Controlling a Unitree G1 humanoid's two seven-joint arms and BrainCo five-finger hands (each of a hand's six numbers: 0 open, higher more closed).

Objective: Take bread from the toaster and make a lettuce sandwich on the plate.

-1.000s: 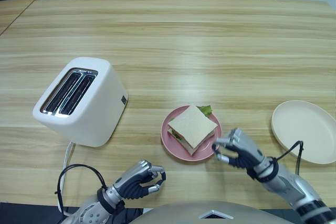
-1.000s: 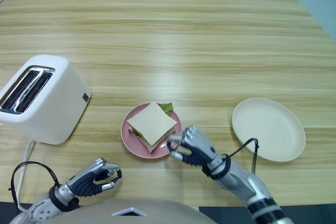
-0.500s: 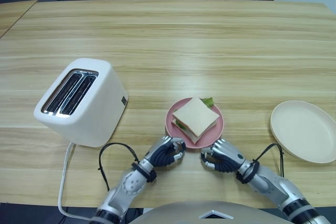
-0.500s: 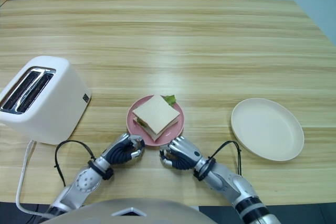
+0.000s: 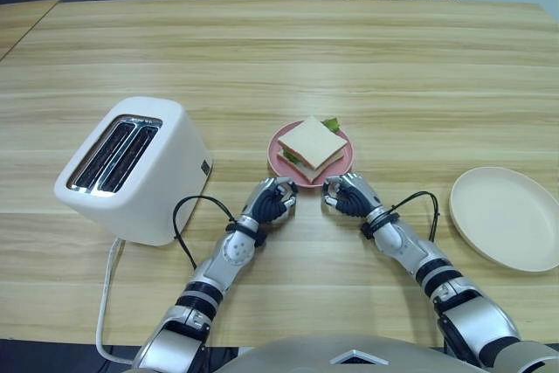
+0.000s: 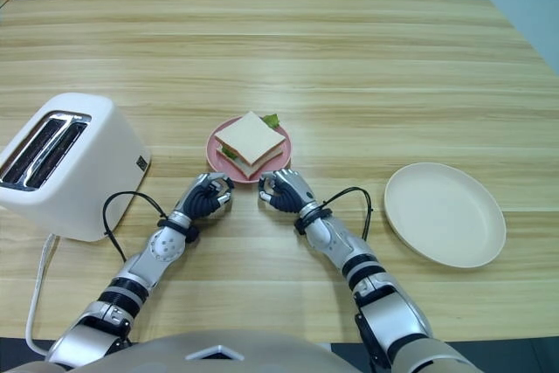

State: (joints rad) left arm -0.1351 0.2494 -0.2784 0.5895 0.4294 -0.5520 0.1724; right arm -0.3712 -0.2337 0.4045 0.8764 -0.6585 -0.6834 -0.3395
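A sandwich (image 5: 309, 143) of white bread with green lettuce peeking out at the back lies on a pink plate (image 5: 282, 137) in the middle of the table. My left hand (image 5: 271, 201) rests on the table just in front of the plate's near-left rim, fingers curled and holding nothing. Just in front of the near-right rim sits my right hand (image 5: 345, 194), also curled and empty. Both hands look close to the rim; I cannot tell if they touch it. A white toaster (image 5: 131, 166) stands at the left, its two slots dark and without bread.
A bare cream plate (image 5: 510, 217) lies on the right of the table. The toaster's white cord (image 5: 103, 290) runs off the near edge at the left. Black cables loop from both wrists. Open wood stretches behind the pink plate.
Both hands have gone forward, and the pink plate with the sandwich now lies farther from me than before. The left hand came in from the near-left edge to the plate.
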